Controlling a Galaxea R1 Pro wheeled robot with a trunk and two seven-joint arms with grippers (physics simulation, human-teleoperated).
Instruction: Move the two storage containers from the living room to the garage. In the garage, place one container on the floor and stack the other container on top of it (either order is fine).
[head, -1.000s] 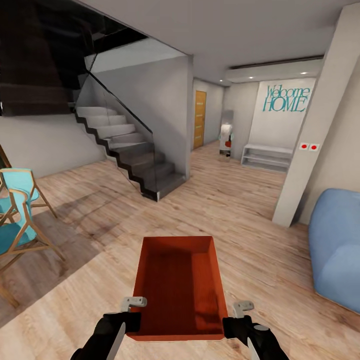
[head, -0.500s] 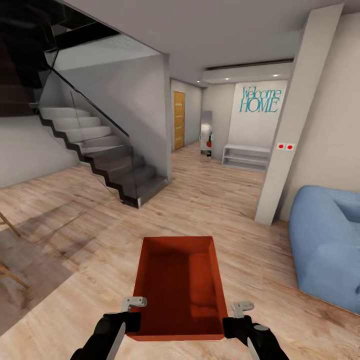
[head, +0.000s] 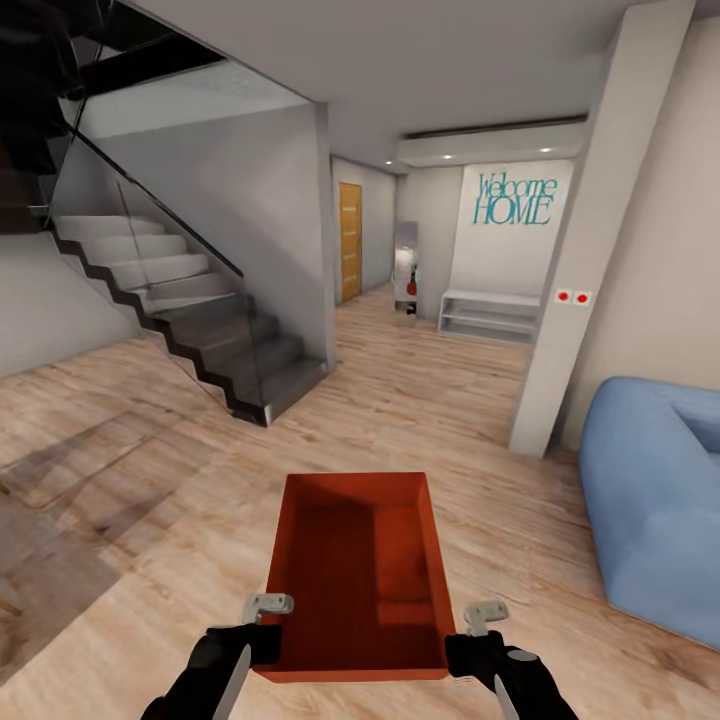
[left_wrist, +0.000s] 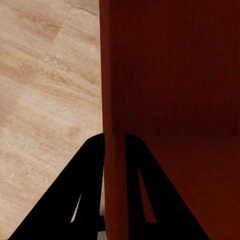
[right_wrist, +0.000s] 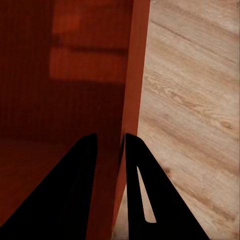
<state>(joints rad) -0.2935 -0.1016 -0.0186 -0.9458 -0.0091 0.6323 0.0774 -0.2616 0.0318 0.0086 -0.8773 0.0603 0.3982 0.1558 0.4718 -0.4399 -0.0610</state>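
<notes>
I hold one red-orange storage container (head: 355, 570) level in front of me, above the light wood planks of the living room. My left gripper (head: 270, 608) is shut on its left wall near the close corner. My right gripper (head: 482, 616) is shut on its right wall. In the left wrist view the thin wall (left_wrist: 114, 90) runs between the two black fingers (left_wrist: 82, 192) of the left gripper (left_wrist: 114, 140). The right wrist view shows the right gripper (right_wrist: 110, 137) pinching the other wall (right_wrist: 135, 75). The bin is empty inside.
A dark staircase (head: 200, 330) with a glass rail rises at the left. A pale pillar (head: 580, 260) and a blue sofa (head: 660, 490) stand at the right. Ahead, a hallway leads past a wooden door (head: 348, 240) to a white shelf (head: 490, 312) under a "Welcome HOME" sign (head: 515, 198).
The whole view has swung to the right: the stairs slid left, the wooden chairs left the picture, and more of the sofa shows. The container and both grippers keep their hold unchanged.
</notes>
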